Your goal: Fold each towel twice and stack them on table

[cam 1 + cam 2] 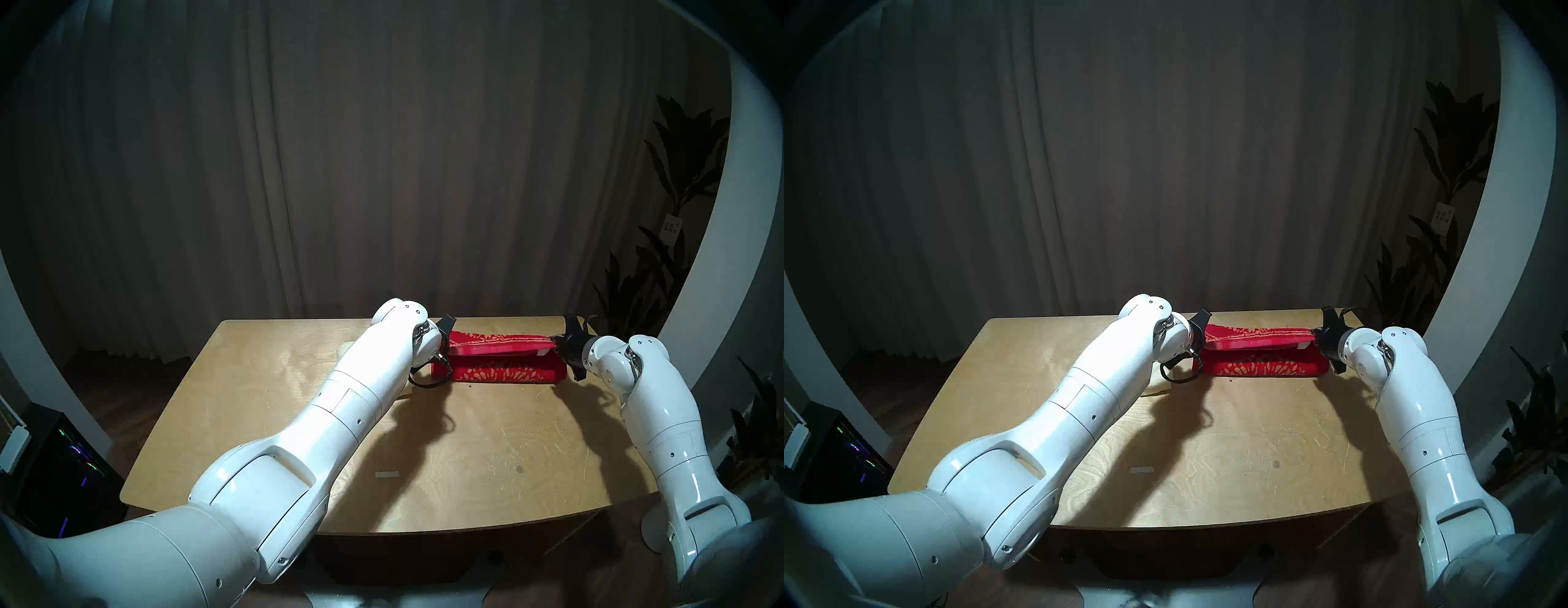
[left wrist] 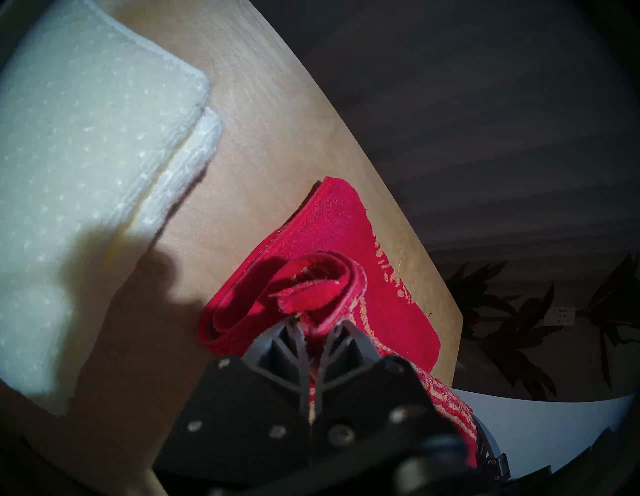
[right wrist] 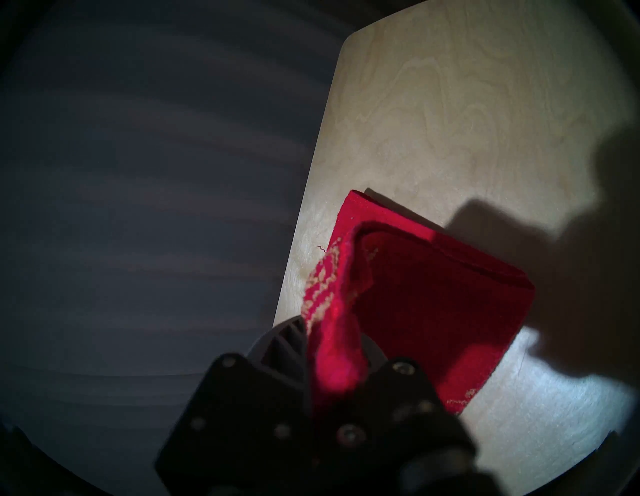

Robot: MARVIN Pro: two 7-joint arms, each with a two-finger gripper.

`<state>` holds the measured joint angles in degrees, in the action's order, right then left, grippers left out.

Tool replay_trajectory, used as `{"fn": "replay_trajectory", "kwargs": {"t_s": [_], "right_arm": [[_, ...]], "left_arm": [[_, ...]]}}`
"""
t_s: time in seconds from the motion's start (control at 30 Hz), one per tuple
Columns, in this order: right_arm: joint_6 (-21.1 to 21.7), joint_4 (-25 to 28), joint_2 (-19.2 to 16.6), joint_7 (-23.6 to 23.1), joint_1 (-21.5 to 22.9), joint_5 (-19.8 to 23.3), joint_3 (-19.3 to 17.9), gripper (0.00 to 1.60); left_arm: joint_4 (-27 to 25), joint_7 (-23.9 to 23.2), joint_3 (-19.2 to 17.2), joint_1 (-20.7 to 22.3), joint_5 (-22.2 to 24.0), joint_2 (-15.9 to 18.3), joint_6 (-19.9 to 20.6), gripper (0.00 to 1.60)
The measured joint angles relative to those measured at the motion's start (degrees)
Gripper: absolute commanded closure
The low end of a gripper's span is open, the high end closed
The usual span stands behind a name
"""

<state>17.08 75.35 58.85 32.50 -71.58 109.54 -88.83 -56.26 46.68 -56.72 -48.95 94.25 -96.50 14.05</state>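
Note:
The red towel (image 1: 505,370) with a gold pattern lies folded lengthwise near the far right of the table (image 1: 466,446). Its upper layer is lifted and stretched between both grippers. My left gripper (image 1: 449,339) is shut on the towel's left end, with bunched cloth between the fingers in the left wrist view (image 2: 313,325). My right gripper (image 1: 556,343) is shut on the right end, as the right wrist view (image 3: 329,339) shows. The cream dotted towel (image 2: 86,138) lies folded to the left of the red towel. My left arm mostly hides it in the head views (image 1: 344,348).
The red towel lies close to the table's far edge (image 3: 311,173) and right corner. A small white tape strip (image 1: 387,474) is stuck near the front middle. A plant (image 1: 679,191) stands beyond the right side. A dark computer case (image 1: 55,467) stands on the floor at the left.

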Motion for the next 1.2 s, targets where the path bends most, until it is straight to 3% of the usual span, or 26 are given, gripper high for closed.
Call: {"fn": "replay_trajectory", "kwargs": {"t_s": [0.43,0.5,0.57,0.6,0.67,0.77,0.87,0.9,0.93,0.97,1.0,1.03,1.1,1.17,1.2], "right_arm": [[-0.11,-6.11,0.43,-1.15,4.10,-2.09,1.80,1.60],[-0.11,-6.87,0.55,-1.38,4.60,-2.33,2.06,1.42],[-0.10,-7.75,0.70,-1.86,5.18,-2.57,2.29,1.41],[-0.09,-7.93,0.73,-1.97,5.29,-2.61,2.33,1.27],[-0.07,-8.68,0.83,-2.48,5.83,-2.78,2.46,1.24],[-0.03,-9.47,0.94,-3.13,6.50,-2.95,2.54,0.94],[-0.03,-10.03,0.97,-3.58,7.05,-3.17,2.57,0.82],[-0.04,-10.24,0.95,-3.73,7.27,-3.30,2.56,0.51],[-0.07,-10.42,0.93,-3.87,7.47,-3.42,2.53,0.51],[-0.09,-10.52,0.92,-3.99,7.61,-3.50,2.52,0.13],[-0.13,-10.61,0.89,-4.12,7.78,-3.61,2.50,0.00],[-0.18,-10.72,0.85,-4.28,7.97,-3.74,2.47,0.00],[-0.26,-10.85,0.78,-4.56,8.31,-3.98,2.44,0.22],[-0.33,-10.98,0.74,-4.90,8.68,-4.23,2.41,0.13],[-0.35,-11.01,0.73,-4.97,8.75,-4.29,2.40,0.24]], "left_arm": [[11.60,-5.50,0.54,5.70,-1.82,-3.59,-0.59,1.60],[13.28,-6.24,0.56,6.45,-2.07,-4.05,-0.73,1.60],[15.32,-7.17,0.57,7.40,-2.34,-4.62,-0.93,1.60],[15.73,-7.35,0.57,7.59,-2.40,-4.75,-0.96,1.60],[17.50,-8.16,0.57,8.47,-2.63,-5.27,-1.12,1.60],[19.43,-9.14,0.55,9.48,-2.89,-5.86,-1.32,1.60],[20.89,-9.81,0.49,10.32,-3.13,-6.22,-1.54,1.60],[21.48,-10.01,0.46,10.64,-3.27,-6.28,-1.67,1.60],[22.04,-10.20,0.42,10.92,-3.39,-6.30,-1.80,1.60],[22.50,-10.35,0.39,11.14,-3.47,-6.31,-1.90,1.60],[23.04,-10.52,0.36,11.42,-3.57,-6.32,-2.02,1.60],[23.67,-10.70,0.33,11.72,-3.71,-6.33,-2.17,1.60],[24.84,-11.06,0.24,12.22,-3.93,-6.37,-2.44,1.60],[26.19,-11.54,0.09,12.82,-4.16,-6.46,-2.75,1.60],[26.48,-11.66,0.07,12.96,-4.21,-6.49,-2.81,1.60]]}}
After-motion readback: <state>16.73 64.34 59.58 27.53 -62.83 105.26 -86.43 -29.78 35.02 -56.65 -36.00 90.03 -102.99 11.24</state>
